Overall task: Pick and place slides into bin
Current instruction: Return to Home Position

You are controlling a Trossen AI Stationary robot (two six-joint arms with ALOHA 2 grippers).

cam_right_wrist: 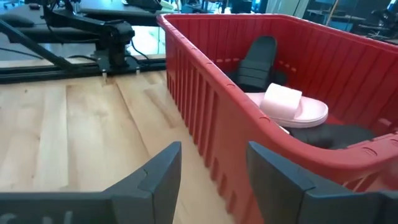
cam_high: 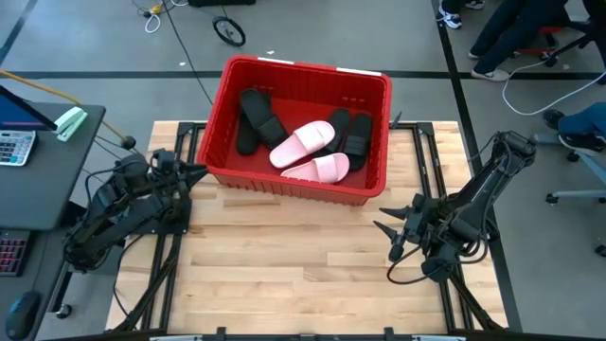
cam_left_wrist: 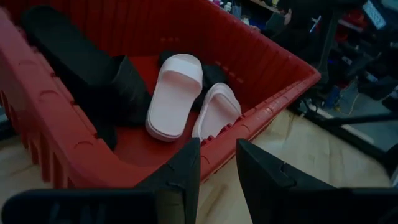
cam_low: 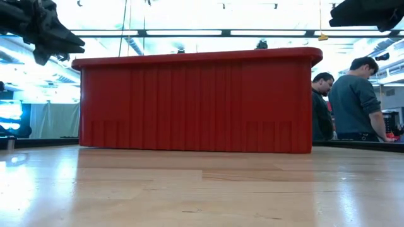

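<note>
The red bin (cam_high: 284, 186) stands at the table's far middle. Inside it lie two pale pink slides (cam_high: 303, 144) (cam_high: 318, 170) side by side, a black slide (cam_high: 256, 119) to their left and more black slides (cam_high: 354, 133) to their right. In the left wrist view the pink slides (cam_left_wrist: 177, 93) (cam_left_wrist: 217, 109) rest on the bin floor beside the black ones (cam_left_wrist: 68, 50). My left gripper (cam_high: 197, 171) hovers mostly shut by the bin's near-left corner, outside the wall (cam_left_wrist: 37, 106). My right gripper (cam_high: 386, 225) hangs open over the table, near and right of the bin (cam_right_wrist: 205, 87).
Bare wooden tabletop (cam_high: 284, 265) stretches in front of the bin. A dark desk with a calculator (cam_high: 14, 147) stands off the table's left edge. Cables run along the floor behind. Two people (cam_low: 353, 101) stand in the room beyond the bin's right end.
</note>
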